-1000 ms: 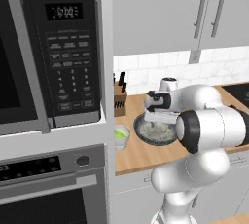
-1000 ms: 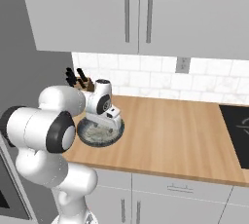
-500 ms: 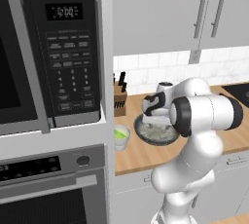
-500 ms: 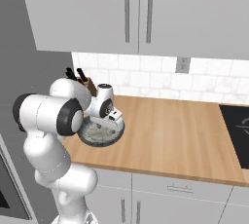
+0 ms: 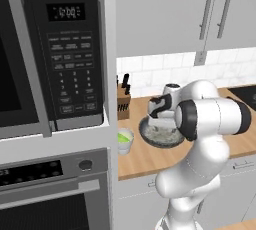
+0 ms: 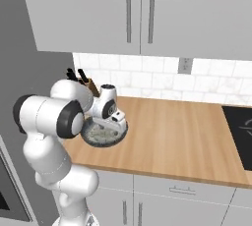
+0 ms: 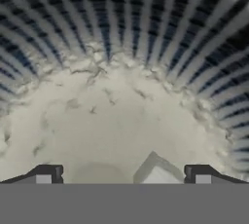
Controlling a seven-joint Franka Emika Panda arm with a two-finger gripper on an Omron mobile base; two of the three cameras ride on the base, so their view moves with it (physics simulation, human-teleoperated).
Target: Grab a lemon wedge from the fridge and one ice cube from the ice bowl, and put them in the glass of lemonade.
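The ice bowl (image 5: 150, 136) (image 6: 120, 130), wide and dark grey with a whitish inside, sits on the wooden counter. My gripper (image 5: 161, 123) (image 6: 105, 125) (image 7: 122, 175) points down into it, open. In the hand view a pale ice cube (image 7: 156, 169) lies on the bowl's speckled floor (image 7: 112, 121) between the two fingertips (image 7: 44, 174), nearer the right one and not gripped. The glass of lemonade (image 5: 124, 140) stands just left of the bowl, by the counter's left end. The fridge is out of view; the lemon wedge is in the glass.
A knife block (image 5: 123, 101) (image 6: 83, 78) stands against the tiled wall behind the bowl. A microwave (image 5: 50, 54) over an oven (image 5: 50, 189) bounds the counter's left. Bare wooden counter (image 6: 172, 136) runs right to a black cooktop (image 6: 241, 131). Wall cabinets (image 6: 133, 9) hang overhead.
The hand has sunk slightly into the bowl while the elbow and upper arm swung round. The jaws stayed open.
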